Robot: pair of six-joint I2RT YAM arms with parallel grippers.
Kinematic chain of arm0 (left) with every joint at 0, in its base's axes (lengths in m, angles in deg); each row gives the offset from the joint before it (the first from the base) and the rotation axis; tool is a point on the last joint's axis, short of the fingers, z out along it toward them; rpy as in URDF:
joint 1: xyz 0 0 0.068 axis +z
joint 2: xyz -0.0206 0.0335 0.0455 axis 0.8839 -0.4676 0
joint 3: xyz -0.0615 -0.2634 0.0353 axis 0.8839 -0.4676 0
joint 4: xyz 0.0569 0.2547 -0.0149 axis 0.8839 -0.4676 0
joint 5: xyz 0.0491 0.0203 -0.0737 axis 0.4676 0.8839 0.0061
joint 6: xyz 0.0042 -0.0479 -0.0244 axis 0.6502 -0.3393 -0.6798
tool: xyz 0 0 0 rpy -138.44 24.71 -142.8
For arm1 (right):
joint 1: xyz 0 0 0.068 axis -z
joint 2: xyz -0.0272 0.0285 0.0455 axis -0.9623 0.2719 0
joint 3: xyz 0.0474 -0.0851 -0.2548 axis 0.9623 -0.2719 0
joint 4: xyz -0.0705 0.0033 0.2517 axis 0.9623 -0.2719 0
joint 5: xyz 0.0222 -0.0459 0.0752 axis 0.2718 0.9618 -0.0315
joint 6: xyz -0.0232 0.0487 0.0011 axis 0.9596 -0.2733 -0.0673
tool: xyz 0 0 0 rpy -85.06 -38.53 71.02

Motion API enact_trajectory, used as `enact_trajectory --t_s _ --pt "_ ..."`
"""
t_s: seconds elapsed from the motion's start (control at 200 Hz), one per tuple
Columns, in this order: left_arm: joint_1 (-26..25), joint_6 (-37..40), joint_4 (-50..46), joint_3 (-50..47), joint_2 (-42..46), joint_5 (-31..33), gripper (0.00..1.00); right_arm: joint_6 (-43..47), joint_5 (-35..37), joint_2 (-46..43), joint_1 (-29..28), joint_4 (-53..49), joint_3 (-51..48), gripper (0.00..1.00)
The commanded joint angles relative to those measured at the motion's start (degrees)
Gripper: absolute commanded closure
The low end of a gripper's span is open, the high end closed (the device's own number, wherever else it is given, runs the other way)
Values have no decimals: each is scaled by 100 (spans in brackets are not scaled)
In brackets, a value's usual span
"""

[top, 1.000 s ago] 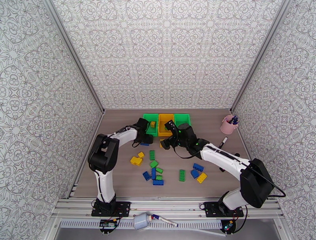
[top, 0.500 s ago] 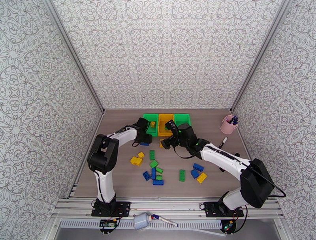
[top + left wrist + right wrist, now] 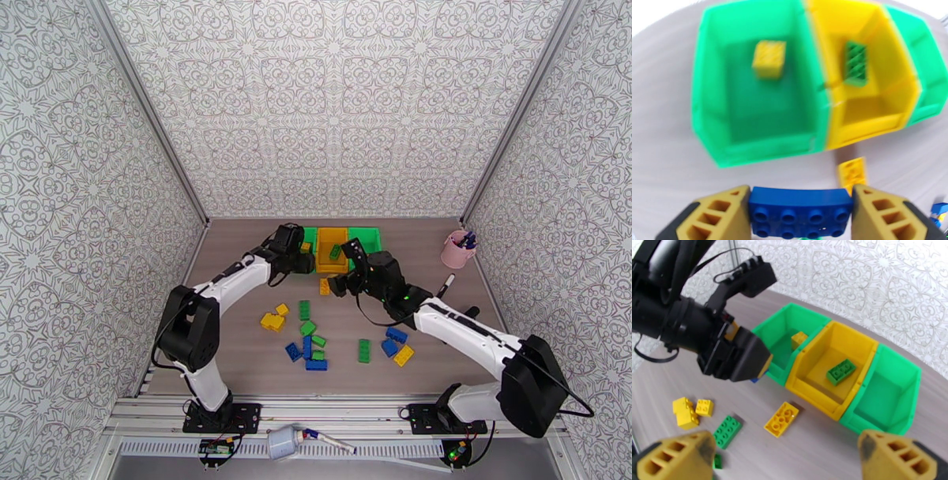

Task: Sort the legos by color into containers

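Containing: left green bin (image 3: 762, 116), yellow lego (image 3: 769, 59); yellow bin (image 3: 871, 112), green lego (image 3: 856, 64).

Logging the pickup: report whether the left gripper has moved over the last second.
Yes. The left gripper, shut on the blue brick, has shifted away from the table's near edge, toward the left green bin.

left bin (image 3: 711, 118): holds 1 lego (image 3: 769, 59) | middle bin (image 3: 873, 118): holds 1 lego (image 3: 856, 64) | loose legos (image 3: 308, 328): before the containers (image 3: 365, 231)
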Motion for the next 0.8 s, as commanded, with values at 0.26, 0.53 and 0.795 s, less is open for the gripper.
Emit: enact_trajectory --t_s 0.26,0.53,0.795 --pt "-463 229 420 2407 -1537 -791 37 -504 714 -1072 302 288 -852 0" --pt "-621 482 346 4222 -2957 -1034 37 -498 943 -1594 440 -63 -1121 0" --pt "-622 654 121 5453 -3907 -1162 37 -529 1067 -1824 492 -209 -1213 0"
